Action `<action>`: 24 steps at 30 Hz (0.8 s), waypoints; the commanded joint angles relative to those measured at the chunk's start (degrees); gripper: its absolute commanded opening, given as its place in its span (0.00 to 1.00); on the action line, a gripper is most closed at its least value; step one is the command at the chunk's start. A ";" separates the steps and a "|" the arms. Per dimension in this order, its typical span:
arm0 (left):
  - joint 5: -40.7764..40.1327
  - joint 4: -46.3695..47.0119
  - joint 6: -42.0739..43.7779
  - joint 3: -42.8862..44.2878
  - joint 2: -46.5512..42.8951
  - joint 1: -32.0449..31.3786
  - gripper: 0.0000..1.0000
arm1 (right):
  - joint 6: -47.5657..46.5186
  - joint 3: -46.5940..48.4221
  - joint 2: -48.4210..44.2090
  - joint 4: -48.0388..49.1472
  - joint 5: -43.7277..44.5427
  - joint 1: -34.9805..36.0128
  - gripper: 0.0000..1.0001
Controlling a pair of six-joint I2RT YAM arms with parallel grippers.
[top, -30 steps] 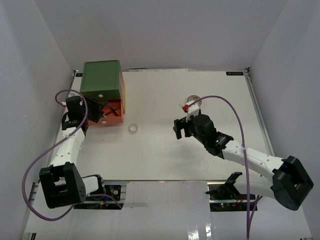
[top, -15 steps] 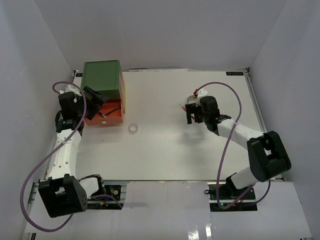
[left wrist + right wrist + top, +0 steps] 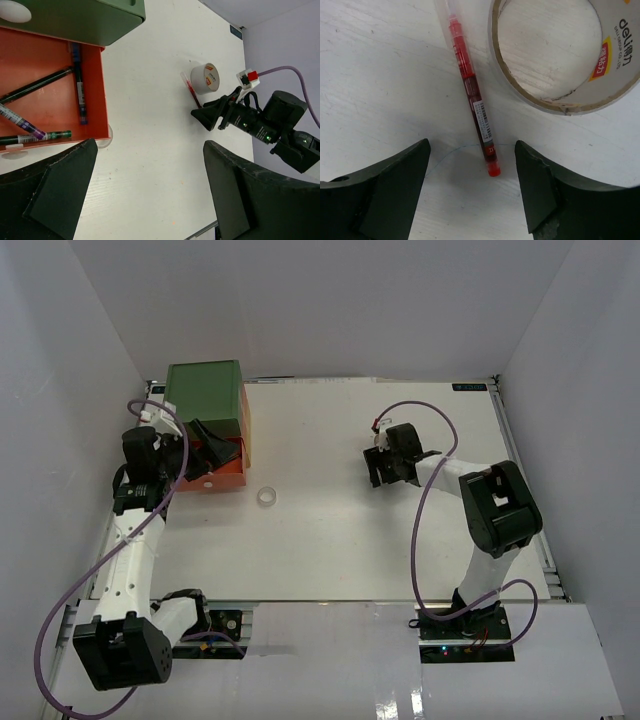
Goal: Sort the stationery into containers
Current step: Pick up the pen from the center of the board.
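On the white desk (image 3: 330, 550), the green-topped chest (image 3: 205, 400) stood far left with its orange drawer (image 3: 30, 65) open and thin pens (image 3: 79, 85) inside. The left gripper (image 3: 150, 145) hung over it, spread wide and empty. Much nearer the grey tape roll (image 3: 620, 50), the right gripper (image 3: 471, 145) straddled the red pen (image 3: 472, 95) with fingers parted. The pen's long axis ran diagonally, from far left to near right, across the closing line. The clear tape ring (image 3: 266, 496) lay mid-desk.

red pen (image 3: 470, 85), tape roll (image 3: 620, 67), spread pincer (image 3: 471, 146)
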 commanded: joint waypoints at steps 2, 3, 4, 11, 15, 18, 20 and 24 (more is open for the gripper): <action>2.26 -0.70 1.45 0.97 -1.02 -0.70 0.98 | -1.95 2.58 1.17 -3.22 -1.78 0.75 0.68; 2.35 -0.52 1.27 0.88 -1.02 -0.96 0.98 | -2.04 2.67 1.44 -4.09 -1.78 1.36 0.66; 2.52 -0.52 1.18 0.79 -1.19 -1.05 0.98 | -2.12 2.76 1.61 -4.36 -1.78 1.80 0.62; 2.70 0.62 -1.45 -0.35 -1.64 -4.82 0.98 | -1.95 2.06 2.75 -4.63 -0.46 5.49 0.30; -0.71 2.02 -3.56 -0.88 -1.81 -10.80 0.98 | -1.07 1.35 2.49 -4.54 -0.55 8.21 0.15; -1.87 4.13 -7.15 -1.40 -0.59 -15.71 0.98 | -0.02 0.56 -0.04 -3.84 -0.02 10.76 0.11; -2.92 4.84 -8.57 -1.58 0.03 -17.66 0.98 | 0.34 -0.75 -1.89 -2.96 -0.02 12.78 0.10; -7.75 6.59 -12.52 -2.19 1.52 -22.66 0.98 | 4.81 -3.48 -9.43 -0.32 -0.81 16.74 0.08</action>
